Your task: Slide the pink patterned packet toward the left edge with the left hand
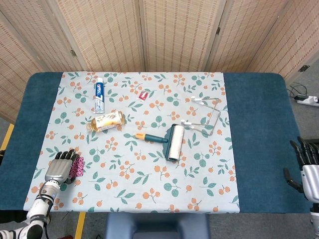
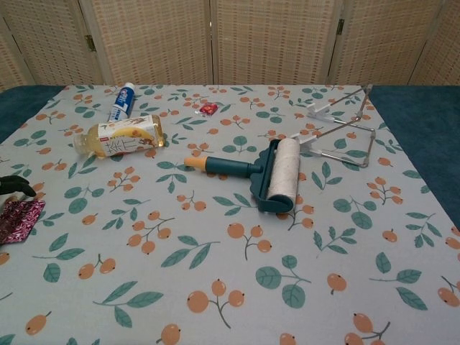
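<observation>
The pink patterned packet (image 1: 76, 167) lies flat on the leaf-print cloth near its left border; the chest view shows it at the far left edge (image 2: 17, 219). My left hand (image 1: 59, 168) lies on the packet's left part with its fingers stretched forward over it, and only dark fingertips (image 2: 14, 184) show in the chest view. My right hand (image 1: 307, 164) hovers near the table's right edge with its fingers apart and nothing in it.
A toothpaste tube (image 1: 99, 95), a drink bottle (image 1: 105, 121), a small red item (image 1: 143, 96), a lint roller (image 1: 169, 140) and a wire rack (image 1: 208, 118) lie across the cloth. Blue table (image 1: 35, 124) shows left of the cloth.
</observation>
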Robot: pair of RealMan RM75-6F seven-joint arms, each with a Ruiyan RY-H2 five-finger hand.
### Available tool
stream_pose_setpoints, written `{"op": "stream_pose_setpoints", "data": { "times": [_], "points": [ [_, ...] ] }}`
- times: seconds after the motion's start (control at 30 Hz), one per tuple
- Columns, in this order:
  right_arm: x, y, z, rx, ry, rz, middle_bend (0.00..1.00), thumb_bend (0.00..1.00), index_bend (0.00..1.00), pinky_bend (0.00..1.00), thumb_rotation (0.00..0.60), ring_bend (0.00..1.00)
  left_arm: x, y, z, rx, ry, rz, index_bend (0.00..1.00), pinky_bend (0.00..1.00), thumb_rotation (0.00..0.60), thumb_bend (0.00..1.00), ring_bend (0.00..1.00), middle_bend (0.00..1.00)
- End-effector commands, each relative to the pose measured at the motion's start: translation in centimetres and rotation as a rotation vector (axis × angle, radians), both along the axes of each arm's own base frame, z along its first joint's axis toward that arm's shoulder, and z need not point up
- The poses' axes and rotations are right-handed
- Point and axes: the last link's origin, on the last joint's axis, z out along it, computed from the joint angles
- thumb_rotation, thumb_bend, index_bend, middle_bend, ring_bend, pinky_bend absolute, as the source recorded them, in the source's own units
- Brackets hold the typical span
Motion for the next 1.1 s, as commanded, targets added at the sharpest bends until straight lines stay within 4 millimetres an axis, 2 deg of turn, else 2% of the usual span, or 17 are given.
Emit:
{"op": "stream_pose_setpoints", "data": {
  "times": [0.03, 0.1, 0.2, 0.47, 0.63, 0.83, 1.1],
  "points": [
    [0.0, 0.0, 0.0, 0.0, 0.0, 0.0, 0.0, 0.45, 0.0, 0.0, 0.6, 0.02, 0.0, 0.0, 0.1, 0.002, -0.003, 0.002, 0.05, 0.0, 0.6, 0.34, 0.0, 0.0],
    [0.0, 0.0, 0.0, 0.0, 0.0, 0.0, 0.0, 0.45, 0.0, 0.0, 0.6, 0.02, 0.1, 0.0, 0.2, 0.006, -0.004, 0.001, 0.01, 0.0, 0.6, 0.34, 0.0, 0.0],
    [0.0, 0.0, 0.1, -0.003, 0.0, 0.0, 0.0, 0.45, 0.0, 0.0, 0.6, 0.02, 0.3, 0.1, 0.6, 0.019, -0.026, 0.006, 0.0, 0.0, 0.6, 0.34, 0.0, 0.0],
    [0.3, 0.1, 0.9, -0.009, 0.024, 0.013, 0.0, 0.45, 0.0, 0.0, 0.6, 0.02, 1.5, 1.0, 5.6, 0.237, -0.193, -0.024, 0.0, 0.0, 0.6, 0.34, 0.0, 0.0],
    [0.6, 0.0, 1.0, 0.014, -0.002, 0.02, 0.03, 0.45, 0.0, 0.0, 0.6, 0.02, 1.5, 0.3, 8.2, 0.42, -0.287, -0.099, 0.05, 0.0, 0.6, 0.35, 0.0, 0.0],
    [0.5, -0.2, 0.8, 0.037, -0.03, 0.006, 0.04, 0.45, 0.0, 0.0, 0.6, 0.02, 0.6, -1.8, 9.1, 0.495, -0.288, -0.15, 0.13, 0.0, 0.6, 0.35, 0.0, 0.0],
    [1.0, 0.0, 0.0, 0.052, -0.051, 0.019, 0.04, 0.45, 0.01, 0.0, 0.6, 0.02, 0.2, -4.4, 9.2, 0.51, -0.279, -0.154, 0.13, 0.0, 0.6, 0.35, 0.0, 0.0]
  ]
}}
